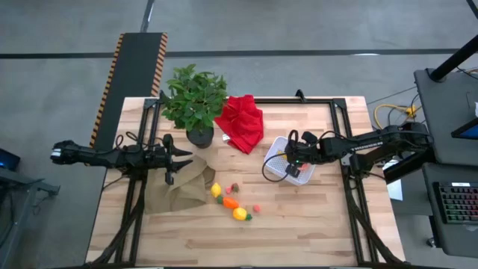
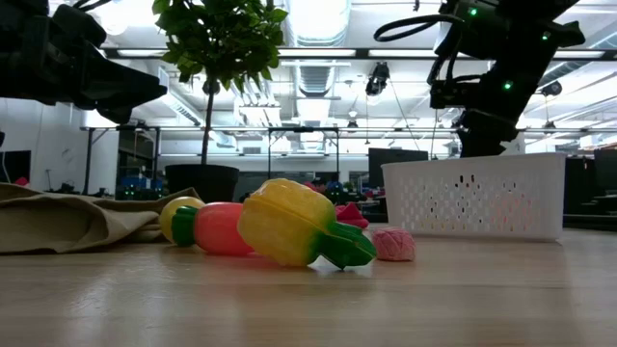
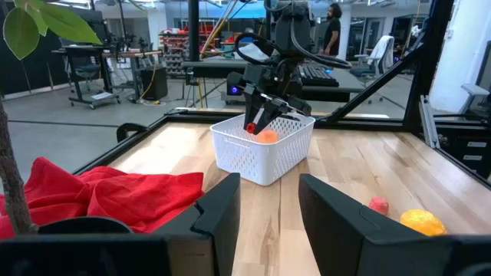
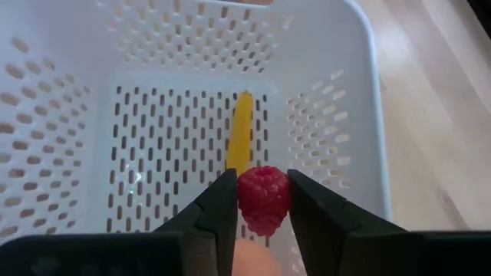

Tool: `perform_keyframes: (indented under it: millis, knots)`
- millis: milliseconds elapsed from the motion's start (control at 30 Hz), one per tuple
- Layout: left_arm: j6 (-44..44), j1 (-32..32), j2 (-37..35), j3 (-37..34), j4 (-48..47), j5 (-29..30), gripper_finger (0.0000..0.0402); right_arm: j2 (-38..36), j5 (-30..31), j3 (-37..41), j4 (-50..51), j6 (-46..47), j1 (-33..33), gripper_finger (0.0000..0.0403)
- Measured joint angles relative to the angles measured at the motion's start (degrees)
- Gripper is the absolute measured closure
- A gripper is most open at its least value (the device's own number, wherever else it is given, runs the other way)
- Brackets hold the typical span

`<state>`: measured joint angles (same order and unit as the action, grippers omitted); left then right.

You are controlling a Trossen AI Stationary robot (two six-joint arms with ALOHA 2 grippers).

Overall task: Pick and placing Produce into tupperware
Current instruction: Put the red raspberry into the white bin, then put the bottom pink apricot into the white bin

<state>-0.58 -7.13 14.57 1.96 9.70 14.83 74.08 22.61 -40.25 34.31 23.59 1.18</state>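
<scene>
So the right gripper (image 4: 261, 201) is parked right over the tupperware (image 1: 278, 146), fingers pinched on a raspberry (image 4: 264, 198). Makes sense to hold it there: it's above the open basket, inside the rim line, so letting go should drop it straight onto the slotted floor. There's already a yellow piece (image 4: 240, 142) lying in the bottom, right under the berry, so it may land on that and roll a bit. The walls should keep it in.

The left gripper (image 1: 173, 161) hangs over the tan cloth (image 1: 179, 190) with its fingers spread and nothing in them, just waiting I'd guess.

The rest of the produce (image 1: 231, 202) sits loose on the table (image 1: 314, 232), between the cloth and the basket: yellow, orange and small red pieces. Nothing blocks them. The plant (image 1: 194, 101) and red cloth (image 1: 242, 122) are at the back, beside the basket but apart from the fruit.
</scene>
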Motion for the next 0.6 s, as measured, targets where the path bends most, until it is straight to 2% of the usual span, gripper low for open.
perform_keyframes:
  millis: [400, 600]
  knots:
    - [0.0, 0.0, 0.0, 0.0, 0.1, 0.0, 0.0281, 0.0, 0.0, -0.2, 0.2, 1.8, -0.1, 0.0260]
    - [0.0, 0.0, 0.0, 0.0, 0.1, 0.0, 0.0281, -0.3, 0.2, -3.6, -0.3, 2.4, 0.2, 0.0238]
